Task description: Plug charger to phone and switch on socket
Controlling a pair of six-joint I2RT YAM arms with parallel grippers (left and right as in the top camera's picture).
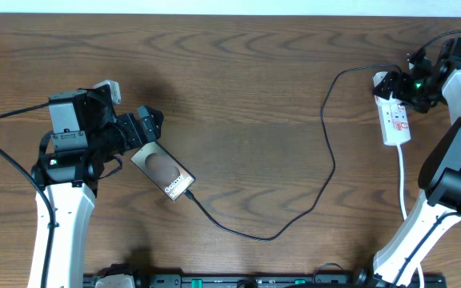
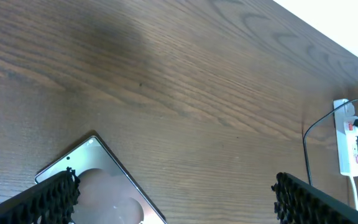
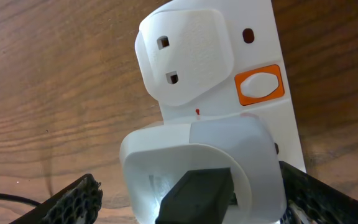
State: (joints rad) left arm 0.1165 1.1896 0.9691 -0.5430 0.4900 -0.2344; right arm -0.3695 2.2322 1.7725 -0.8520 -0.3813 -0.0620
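The phone [image 1: 163, 173] lies slanted on the table at the left, with the thin black charger cable [image 1: 327, 160] meeting its lower right end. My left gripper [image 1: 144, 132] is open at the phone's upper left end. In the left wrist view the phone [image 2: 101, 183] lies beside the left finger of the gripper [image 2: 176, 190]. The cable runs to a white adapter [image 3: 197, 155] with a black plug [image 3: 197, 196] on the white socket strip [image 1: 394, 118]. My right gripper [image 3: 194, 199] is open, its fingers on either side of the adapter. The strip's orange-red switch [image 3: 261, 85] sits just beyond.
The strip's thick white cord [image 1: 402, 180] runs toward the front along my right arm. A white plug cover [image 3: 185, 59] sits on the strip past the adapter. The strip and cable also show far right in the left wrist view [image 2: 348, 143].
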